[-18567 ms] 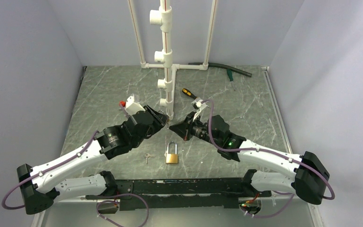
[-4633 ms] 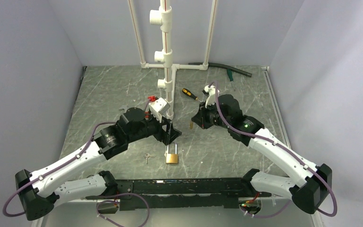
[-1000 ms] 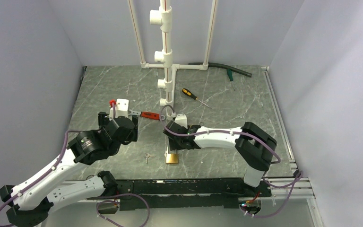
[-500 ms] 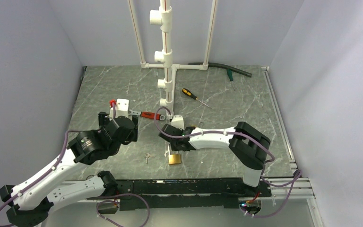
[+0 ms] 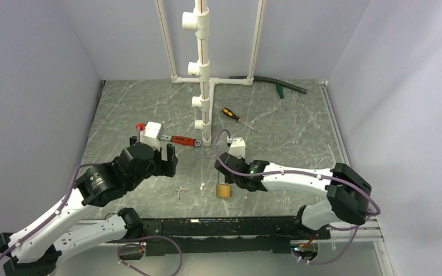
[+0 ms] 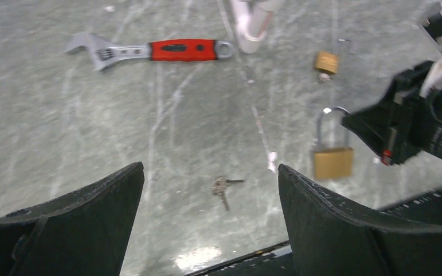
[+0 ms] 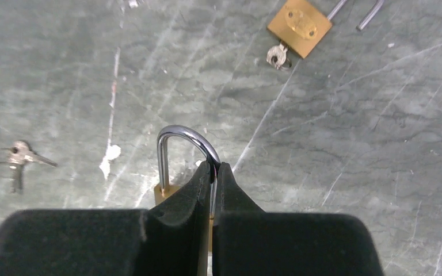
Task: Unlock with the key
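Near edge of the counter (image 5: 149, 109), centre: larger brass padlock (image 6: 332, 162), shackle pointing far. Right hand (image 7: 213, 172) is closed tight on the right leg of the shackle, pinching just above the body. Can't tell whether the lock is lifted or resting. Key (image 6: 223, 186) lies flat on the counter left of the padlock, well apart from it, on a ring with a second small key. Left hand (image 6: 206, 172) hovers over it, jaws spread wide, holding nothing.

Risks, as judged:
- The grip is on a thin round bar, so the brass body could swivel or slide between the pads once the key pushes at the keyhole.
- The key is thin and flat against the stone. Closing fingers may skate over it or shove it toward the near edge.
- The ring-mate could get pinched instead, or foul the insertion.

Smaller padlock (image 7: 299, 24) sits farther off, near the white pipe stand (image 5: 202, 69). It is not the one held.
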Controlling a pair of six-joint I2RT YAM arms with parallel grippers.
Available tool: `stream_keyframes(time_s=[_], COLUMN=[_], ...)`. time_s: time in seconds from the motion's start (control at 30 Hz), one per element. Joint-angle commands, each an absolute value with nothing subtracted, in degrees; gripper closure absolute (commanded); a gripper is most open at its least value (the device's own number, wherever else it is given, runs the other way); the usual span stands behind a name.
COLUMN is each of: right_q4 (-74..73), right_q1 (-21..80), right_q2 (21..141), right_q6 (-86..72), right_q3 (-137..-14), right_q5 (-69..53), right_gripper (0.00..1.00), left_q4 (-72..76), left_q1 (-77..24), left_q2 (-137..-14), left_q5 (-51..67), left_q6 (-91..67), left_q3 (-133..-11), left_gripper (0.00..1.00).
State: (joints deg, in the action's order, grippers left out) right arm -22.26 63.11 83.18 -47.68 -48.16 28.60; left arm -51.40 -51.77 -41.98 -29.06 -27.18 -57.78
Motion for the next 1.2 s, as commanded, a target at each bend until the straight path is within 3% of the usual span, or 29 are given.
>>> stream_keyframes(time_s=[0.0, 0.33, 0.7, 1.17], right_q4=[-16.24, -6.91, -1.09, -1.01], right_q1=[63.37, 63.37, 63.37, 63.37], right_q2=[77.42, 66.8, 60.8, 62.67], right_q6=[-47.04, -40.63, -34.26, -33.29], right_q3=[-46.92, -40.03, -35.09, -35.93], right_q5=[32.9, 32.73, 28.39, 27.5], right_gripper=[1.0, 1.0, 1.0, 1.0], left_q4=[-41.54, -11.84, 6.67, 18.71], left_q1=[-51.61, -51.6, -51.6, -51.62], left_q2=[-42.91, -49.73, -57.14, -73.18], left_q5=[-17.04, -1.06, 0.56, -2.66], left_q6=[-26.19, -22.82, -17.07, -18.21], left_q3=[-55.68, -41.74, -34.33, -33.69], left_gripper=[0.1, 0.12, 0.17, 0.36])
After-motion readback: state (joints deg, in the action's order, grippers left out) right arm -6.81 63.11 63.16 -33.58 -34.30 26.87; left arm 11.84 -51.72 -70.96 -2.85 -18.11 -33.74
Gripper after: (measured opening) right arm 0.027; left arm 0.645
